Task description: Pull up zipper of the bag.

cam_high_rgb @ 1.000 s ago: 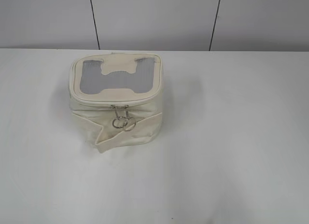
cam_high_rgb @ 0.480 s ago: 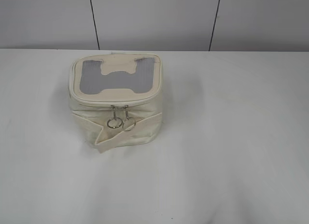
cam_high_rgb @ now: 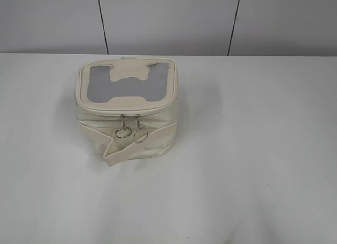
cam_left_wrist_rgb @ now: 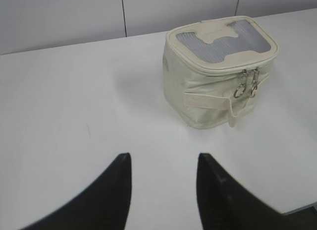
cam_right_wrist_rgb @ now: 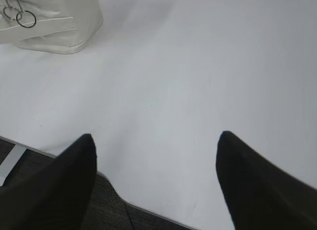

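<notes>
The cream boxy bag (cam_high_rgb: 126, 104) stands on the white table, left of middle, its lid with the grey H-shaped window facing up. The zipper (cam_high_rgb: 124, 113) runs round the lid edge; two silver ring pulls (cam_high_rgb: 131, 132) hang side by side at the front. The bag also shows in the left wrist view (cam_left_wrist_rgb: 218, 71) and its corner in the right wrist view (cam_right_wrist_rgb: 49, 22). My left gripper (cam_left_wrist_rgb: 163, 158) is open and empty, well short of the bag. My right gripper (cam_right_wrist_rgb: 156, 138) is open and empty near the table's front edge. Neither gripper shows in the exterior view.
A wide cream strap (cam_high_rgb: 139, 144) crosses the bag's front side. A grey panelled wall (cam_high_rgb: 168, 20) stands behind the table. The table's front edge (cam_right_wrist_rgb: 148, 210) and dark floor (cam_right_wrist_rgb: 99, 205) show under my right gripper.
The two ring pulls have swung slightly apart from each other. The bag has not moved.
</notes>
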